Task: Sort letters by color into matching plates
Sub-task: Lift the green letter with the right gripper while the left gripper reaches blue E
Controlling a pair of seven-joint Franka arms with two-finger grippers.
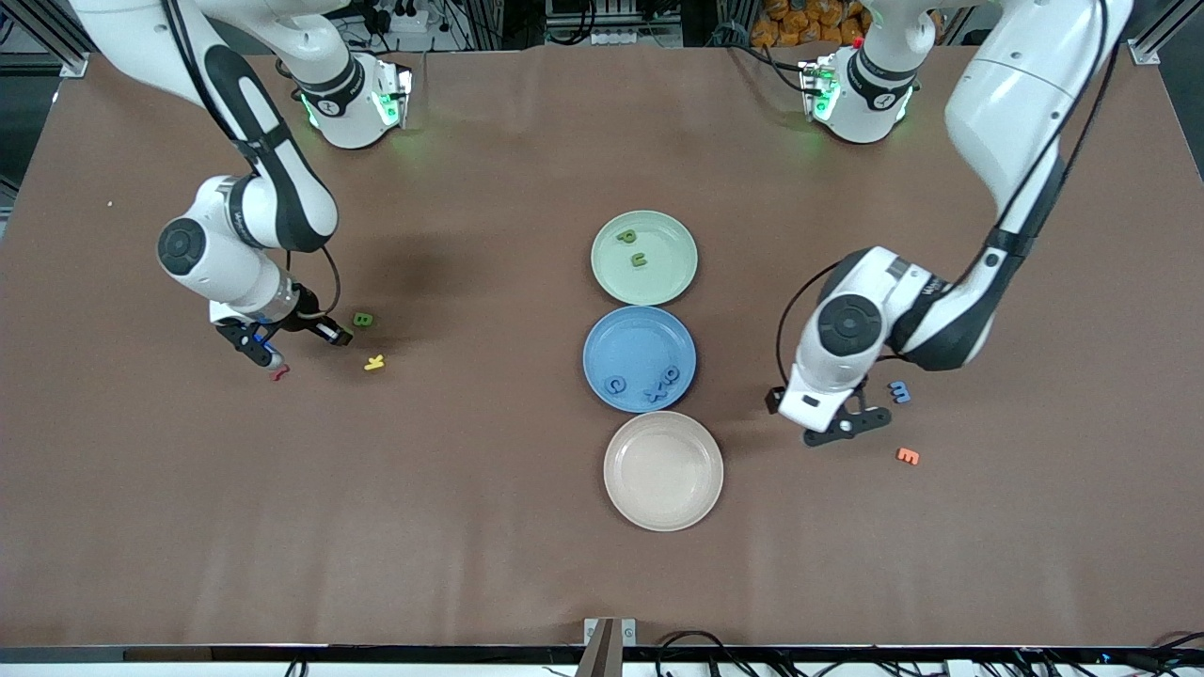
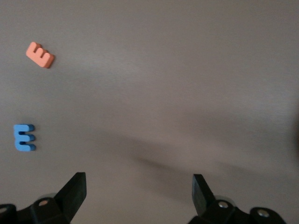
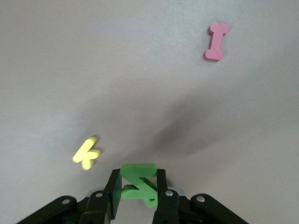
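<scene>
The brown surface (image 1: 470,517) fills the front view, with both arms' bases along its top edge. The right arm (image 1: 263,160) bends down over its own end of the surface, and the left arm (image 1: 1002,122) does the same at its end.

Three plates stand in a line along the middle, each just beside the next. The pale green plate (image 1: 670,275) is farthest from the front camera, the blue plate (image 1: 628,340) is in the middle, and the beige plate (image 1: 663,470) is nearest. Two green letters lie in the green plate, a P (image 1: 625,236) and a U (image 1: 639,259). Three blue letters lie in the blue plate: a C (image 1: 614,384), an X (image 1: 656,394) and what looks like a Q (image 1: 671,374).

The right jaws are clenched on a green letter (image 3: 138,184), which the right wrist view shows pinched between the two fingers; its shape may be a Z, though I cannot tell for sure. They hang over the surface beside a green B (image 1: 363,320), a yellow K (image 1: 374,362) and a pink I (image 3: 216,41), all lying flat and apart from one another.

The left jaws are released, spread wide and holding nothing, over bare surface between the plates and two loose letters. Those are a blue letter (image 1: 900,392) and, nearer the front camera, an orange E (image 1: 908,456).
</scene>
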